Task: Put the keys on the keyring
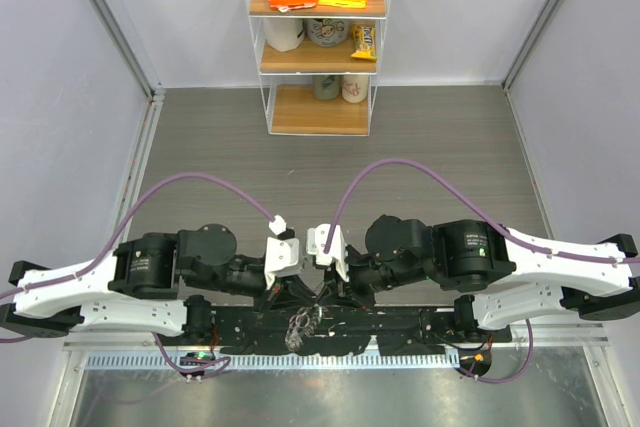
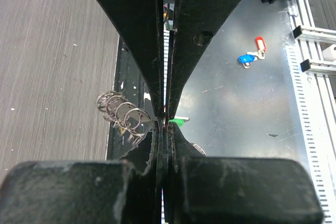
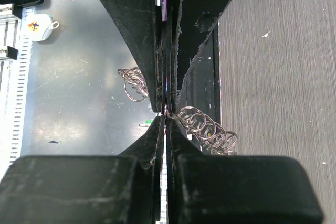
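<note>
Grey wood-grain desk [image 1: 200, 147] fills most of the top view, with a bare metal sheet [image 1: 300, 397] along the near edge. The left arm [image 1: 150, 272] and right arm [image 1: 480, 257] fold inward so that their ends meet in the middle. The keyring [image 1: 305, 325], a silvery tangle of rings, lies just below that meeting point, over the black rail [image 1: 400, 327]. A shelf [image 1: 315, 107] holding snack packs and cups stands at the far side.

In the left wrist view the left pincer [image 2: 165, 121] is closed tight, with its fingers pressed flat together. The keyring's coils sit just left of the tips. A sliver of the green key [image 2: 178, 122] peeks out just right of them, but I cannot tell whether it is pinched. A blue tag [image 2: 244, 60] and a red tag [image 2: 260, 43] lie together, well apart on the metal.

In the right wrist view the right pincer [image 3: 167, 109] is equally closed. Rings spill out on both sides of its tips, and whether it grips them is unclear. A small white case [image 3: 39, 26] sits far off to the left.
</note>
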{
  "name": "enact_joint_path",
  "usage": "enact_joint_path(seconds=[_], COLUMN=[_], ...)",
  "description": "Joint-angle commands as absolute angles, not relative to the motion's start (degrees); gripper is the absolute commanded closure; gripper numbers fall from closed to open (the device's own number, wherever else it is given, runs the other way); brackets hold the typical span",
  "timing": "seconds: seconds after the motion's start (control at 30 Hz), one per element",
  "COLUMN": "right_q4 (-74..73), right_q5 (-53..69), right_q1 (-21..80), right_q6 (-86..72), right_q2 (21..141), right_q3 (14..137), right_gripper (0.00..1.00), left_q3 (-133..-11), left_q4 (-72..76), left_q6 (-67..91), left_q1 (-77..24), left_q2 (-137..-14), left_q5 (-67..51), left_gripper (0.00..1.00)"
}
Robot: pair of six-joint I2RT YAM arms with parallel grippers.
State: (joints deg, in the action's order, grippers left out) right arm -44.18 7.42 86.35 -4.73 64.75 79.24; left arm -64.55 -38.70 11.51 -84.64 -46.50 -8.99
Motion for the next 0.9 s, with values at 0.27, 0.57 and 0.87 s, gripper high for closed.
enact_joint_path(seconds=[0.27, 0.57, 0.87], right_q4=[-38.41, -29.19, -28.21], right_q5=[7.91, 3.7, 2.72], right_q1=[86.22, 86.22, 86.22], right_q6=[-4.22, -3.08, -0.79], right_q2=[64.07, 52.05, 52.11], right_q3=[80.42, 73.48, 72.51], right_gripper=[0.94, 0.58, 0.56], left_q3=[-64.08, -57.49, -52.21], left_q4=[-35.87, -22.78, -10.91], left_q6=[9.76, 8.0, 6.68], left_q1=[-85.08, -85.43, -85.43], left_q2=[-45.01, -37.89, -32.61], left_q5=[-6.68, -5.36, -5.45], left_gripper=[1.0, 1.0, 1.0])
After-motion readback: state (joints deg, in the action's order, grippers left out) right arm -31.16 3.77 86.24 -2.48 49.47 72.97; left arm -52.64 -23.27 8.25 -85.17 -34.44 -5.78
